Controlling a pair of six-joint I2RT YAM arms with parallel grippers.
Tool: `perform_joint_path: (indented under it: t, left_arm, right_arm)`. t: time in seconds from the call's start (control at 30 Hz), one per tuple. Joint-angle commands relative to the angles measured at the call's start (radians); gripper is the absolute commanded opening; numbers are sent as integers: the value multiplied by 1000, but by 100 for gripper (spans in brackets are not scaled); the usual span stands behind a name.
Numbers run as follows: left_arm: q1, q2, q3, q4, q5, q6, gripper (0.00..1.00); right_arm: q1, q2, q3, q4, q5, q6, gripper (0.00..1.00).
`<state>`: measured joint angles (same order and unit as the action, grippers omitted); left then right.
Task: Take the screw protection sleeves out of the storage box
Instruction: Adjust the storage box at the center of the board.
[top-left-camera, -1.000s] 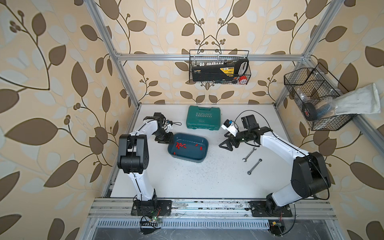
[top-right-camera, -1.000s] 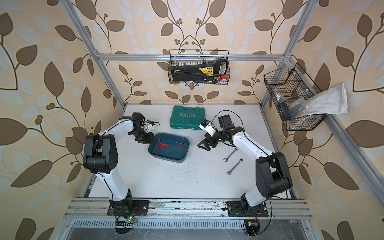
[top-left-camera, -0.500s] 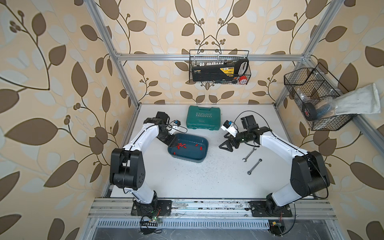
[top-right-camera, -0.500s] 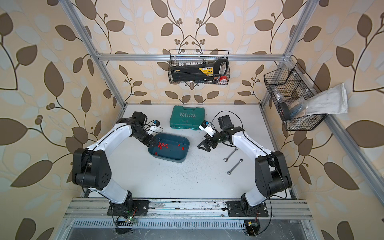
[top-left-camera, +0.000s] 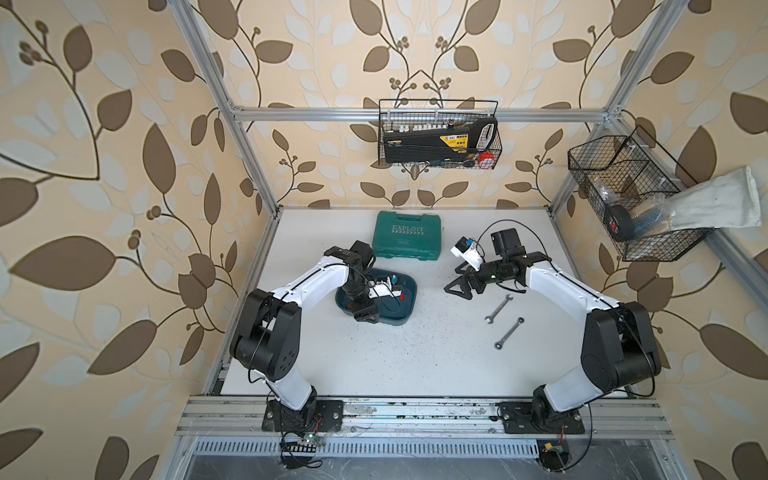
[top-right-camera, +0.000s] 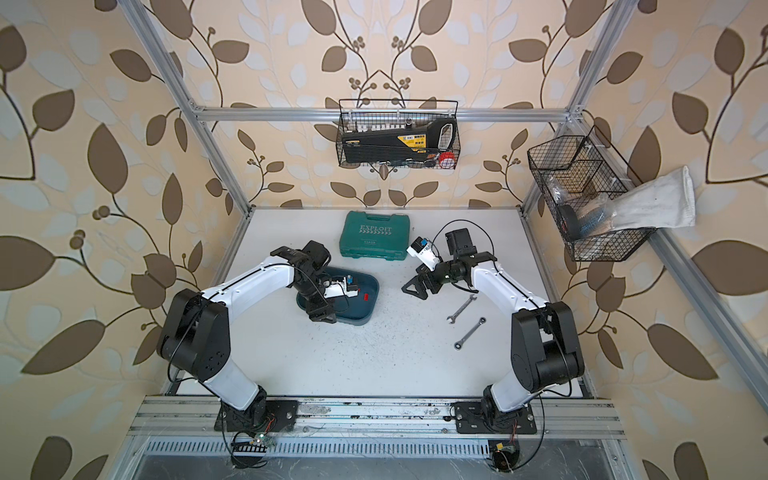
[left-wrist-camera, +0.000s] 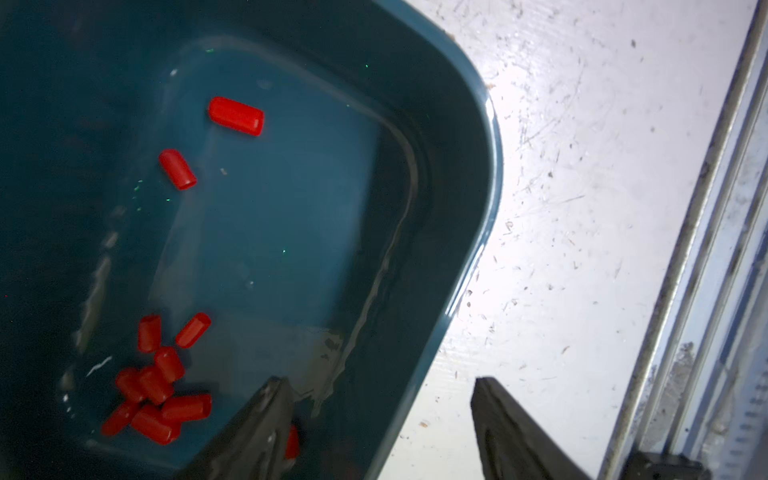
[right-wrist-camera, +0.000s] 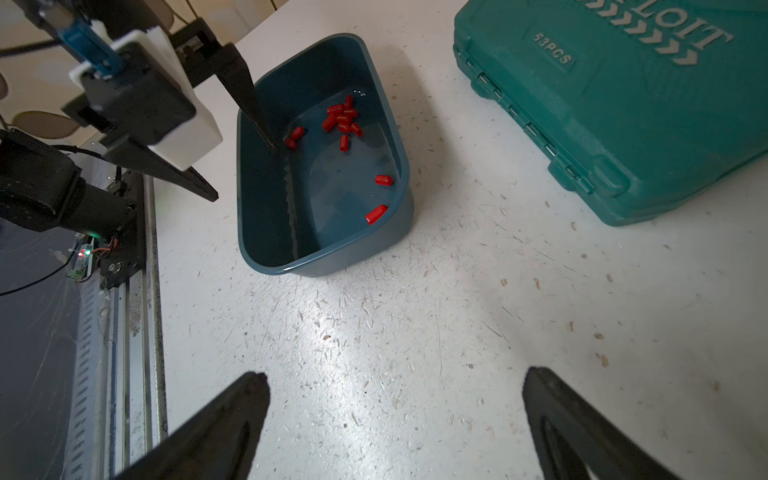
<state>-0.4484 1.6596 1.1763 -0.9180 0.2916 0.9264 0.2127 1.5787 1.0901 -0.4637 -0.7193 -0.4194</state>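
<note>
Left wrist view: the left end effector (left-wrist-camera: 378, 380) has its two black fingers spread apart and straddles one wall of the shallow, dark teal-blue plastic storage box (left-wrist-camera: 457, 166). One finger (left-wrist-camera: 257, 424) reaches inside the box; the other hangs outside it, over the scuffed white bench (left-wrist-camera: 582, 208). Only the box wall lies between them, and nothing is clamped.

The tiny bright red plastic screw protection sleeves (left-wrist-camera: 153, 390) all lie on the box floor. Most are bunched in a heap just beside the inner finger, and one is half hidden behind it. Two more lie apart, farther along the floor.

From the right wrist view, the inner fingertip comes down close to the box's long wall, with two sleeves (right-wrist-camera: 294, 136) just beside its tip and the heap a little beyond.

In both top views the left end effector (top-left-camera: 365, 313) sits over the box (top-left-camera: 405, 309), which rests near the green hard plastic case lettered "EXPLOIT" (top-left-camera: 407, 235). The right end effector (top-left-camera: 459, 286) is well apart from the box, over bare bench, with its fingers wide apart and empty. Two silver metal wrenches (top-left-camera: 498, 308) lie near it.
</note>
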Motion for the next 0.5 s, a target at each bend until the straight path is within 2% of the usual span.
perform_joint_path:
  t: [0.0, 0.1, 0.3, 0.47]
  left_arm:
    - [-14, 19, -19, -7, 27, 78, 74]
    - [-20, 29, -50, 39, 9, 79, 67]
    - [-30, 34, -102, 114, 1, 66, 44]
    - [-42, 26, -92, 71, 12, 45, 28]
  right_arm:
    - [-6, 3, -12, -20, -39, 5, 99]
    - [-7, 8, -10, -20, -40, 5, 99]
    - [-6, 30, -2, -33, -48, 5, 99]
    - [-7, 45, 7, -43, -55, 7, 99]
